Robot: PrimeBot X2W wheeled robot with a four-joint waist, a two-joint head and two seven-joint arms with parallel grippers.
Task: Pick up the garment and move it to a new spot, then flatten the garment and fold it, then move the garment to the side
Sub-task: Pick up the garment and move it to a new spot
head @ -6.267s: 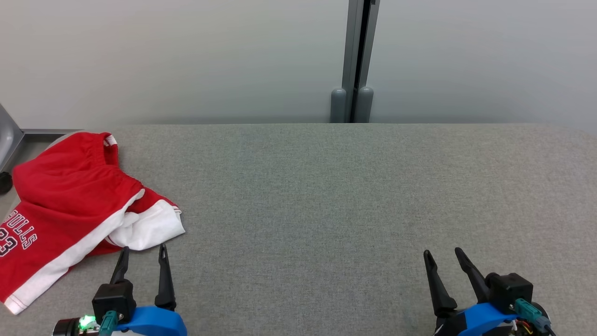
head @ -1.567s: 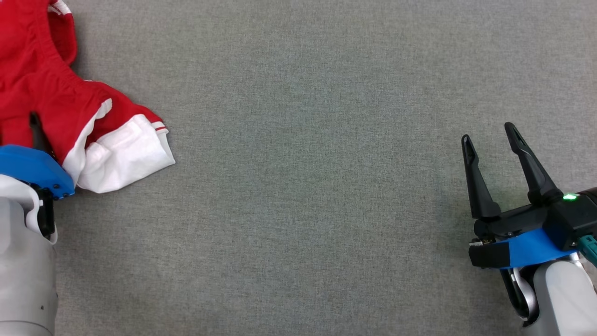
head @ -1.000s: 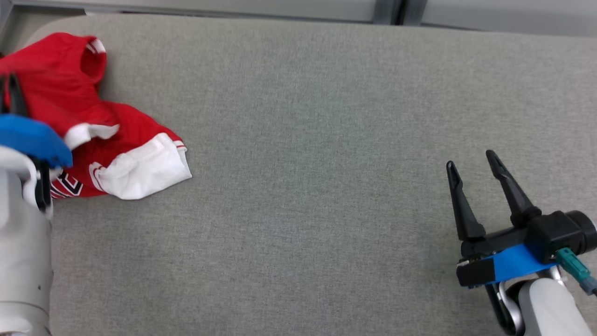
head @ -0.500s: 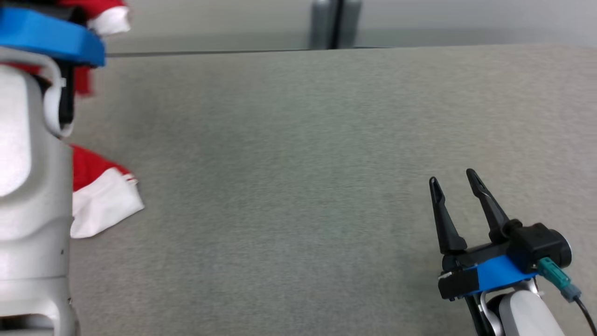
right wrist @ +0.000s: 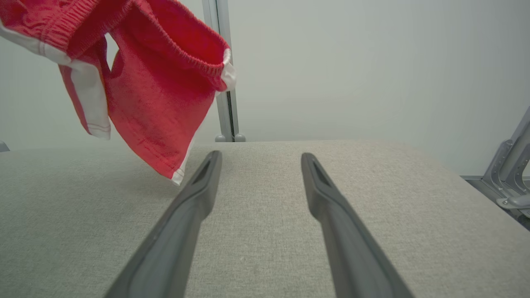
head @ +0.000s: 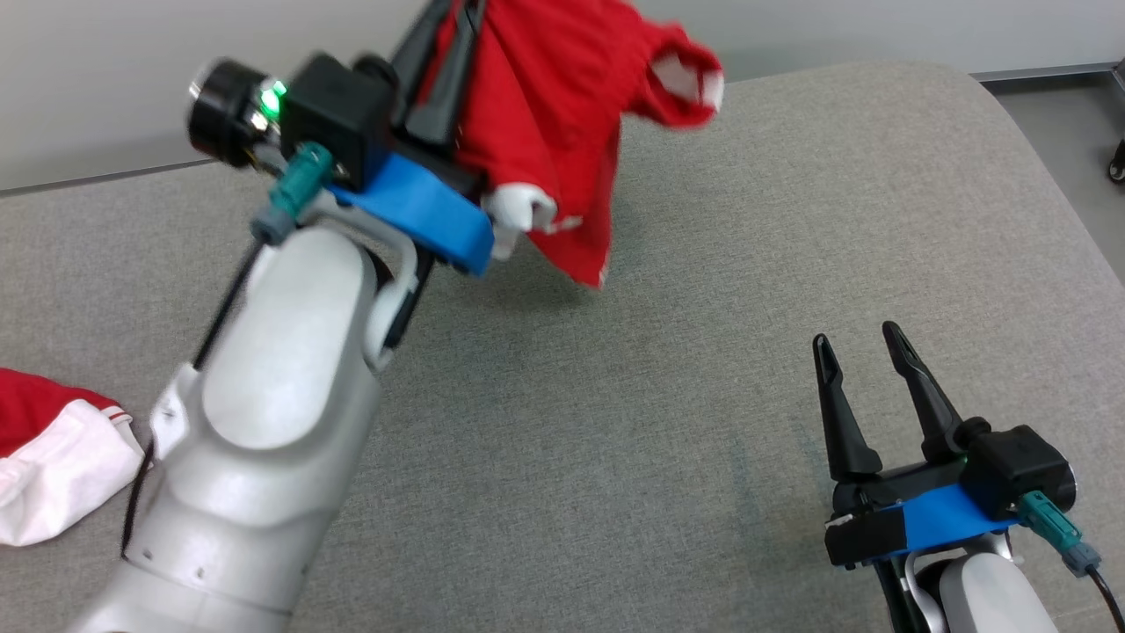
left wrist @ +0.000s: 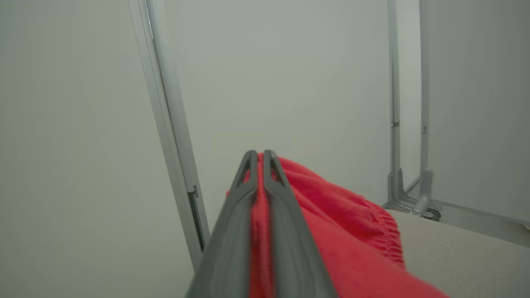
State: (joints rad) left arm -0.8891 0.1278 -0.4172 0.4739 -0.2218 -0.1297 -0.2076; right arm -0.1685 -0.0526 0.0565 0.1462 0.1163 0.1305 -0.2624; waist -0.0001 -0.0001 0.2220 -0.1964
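Bench [head: 668, 422]: grey fabric top, ref. for all entries.
1. Spare red-white cloth [head: 53, 466]: lying at bench's left edge, untouched.
2. Left hand [left wrist: 257, 156]: raised above bench's far left, closed tight, clamped on garment.
3. Garment [head: 545, 97]: red shorts w/ white trim, hanging clear above bench. Prob. light, soft, limp, not fragile. Best grip: elastic waistband [right wrist: 198, 64], both corners.
4. Right hand [head: 857, 334]: low over bench's near right, spread apart, empty.

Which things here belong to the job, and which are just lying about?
Job: red garment, hanging from the shut left pincer; open right pincer; grey table.
Lying about: red-and-white cloth on the table; metal post behind.
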